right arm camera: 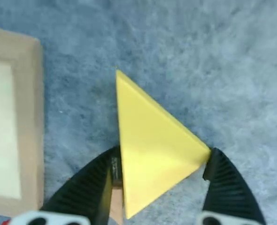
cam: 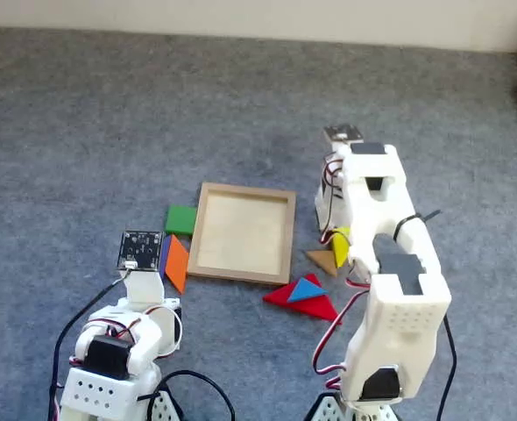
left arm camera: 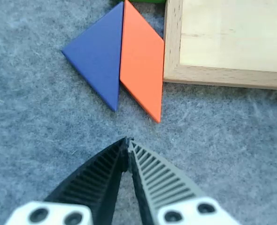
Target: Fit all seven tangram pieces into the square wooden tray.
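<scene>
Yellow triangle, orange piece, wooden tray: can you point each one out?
yellow triangle (right arm camera: pixel 152 154), right wrist view, middle of its face.
orange piece (left arm camera: pixel 141 65), left wrist view, middle of its face.
wooden tray (cam: pixel 244 232), high view, its bare floor.

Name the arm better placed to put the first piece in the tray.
Right: the right gripper holds the yellow triangle beside the tray; the left gripper is shut and empty.

open carpet ahead of my left gripper (left arm camera: pixel 128 143), orange parallelogram (left arm camera: pixel 141 61) and dark blue triangle (left arm camera: pixel 98 56) edge to edge, blocking the wooden tray (left arm camera: pixel 173 42) rim that side, carpet strip between tray and my right gripper (right arm camera: pixel 163 157) clamping the yellow triangle (right arm camera: pixel 143 131), brown triangle (cam: pixel 324 260) crowding just beside
</scene>
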Tool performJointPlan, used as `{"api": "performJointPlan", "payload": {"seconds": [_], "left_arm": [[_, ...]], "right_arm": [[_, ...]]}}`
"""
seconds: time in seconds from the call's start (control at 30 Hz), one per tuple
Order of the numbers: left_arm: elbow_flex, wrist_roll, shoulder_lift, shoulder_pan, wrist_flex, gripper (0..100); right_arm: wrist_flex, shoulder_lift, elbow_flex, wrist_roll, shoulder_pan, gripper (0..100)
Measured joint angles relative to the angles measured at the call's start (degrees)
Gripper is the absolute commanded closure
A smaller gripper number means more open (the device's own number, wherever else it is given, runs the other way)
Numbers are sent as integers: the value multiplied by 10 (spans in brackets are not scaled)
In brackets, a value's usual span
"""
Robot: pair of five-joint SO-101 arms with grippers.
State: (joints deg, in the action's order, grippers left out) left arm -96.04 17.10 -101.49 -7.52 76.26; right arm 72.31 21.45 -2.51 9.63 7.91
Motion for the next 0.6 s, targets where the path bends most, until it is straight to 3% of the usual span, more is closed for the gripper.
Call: {"api": "performJointPlan", "payload": {"seconds": [0.37, 0.53, 0.6], "left_arm": [[0, 0, 0, 0, 0, 993], [0, 0, 0, 0, 0, 993], [0, 0, 0, 0, 0, 993]], "right_arm": [[0, -16, -7, 1, 1, 789], [0, -16, -7, 1, 1, 665], [5, -16, -7, 7, 1, 662]]}}
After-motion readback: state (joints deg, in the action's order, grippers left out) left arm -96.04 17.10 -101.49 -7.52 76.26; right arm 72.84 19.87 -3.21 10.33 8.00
